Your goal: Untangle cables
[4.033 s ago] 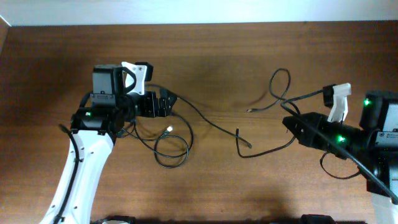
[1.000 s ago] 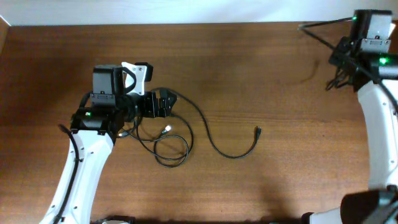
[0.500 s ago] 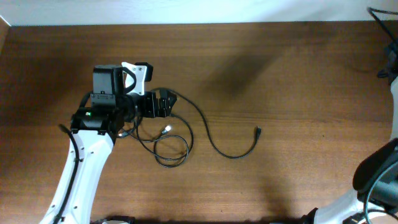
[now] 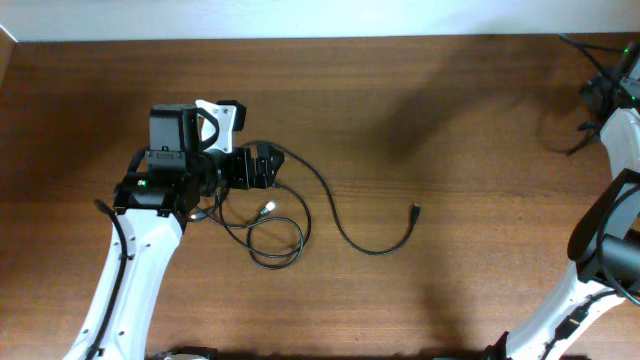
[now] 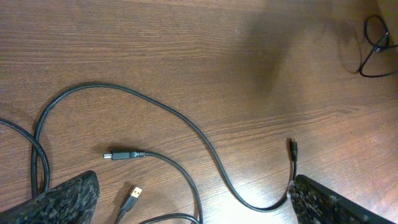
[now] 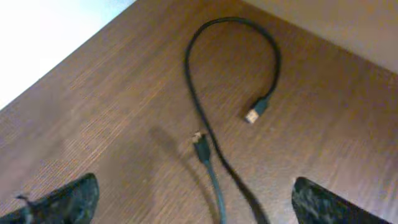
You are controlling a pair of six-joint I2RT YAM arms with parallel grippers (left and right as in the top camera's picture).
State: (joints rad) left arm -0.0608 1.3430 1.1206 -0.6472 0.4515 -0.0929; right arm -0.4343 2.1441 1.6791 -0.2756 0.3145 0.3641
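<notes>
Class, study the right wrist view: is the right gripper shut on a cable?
No: the fingers of the right gripper stand wide apart, and the cable is dropping from them.

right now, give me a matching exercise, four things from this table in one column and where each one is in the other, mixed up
Things
1. small black plug
2. light-tipped usb plug
3. lone cable
4. left gripper

Places
A. open, at the left end of the long curved cable
B. far right, near the back edge of the table
C. mid-table, at the long cable's free end
D. on the left, next to the small loop

Pairs: 1-C, 2-D, 3-B, 4-A
</notes>
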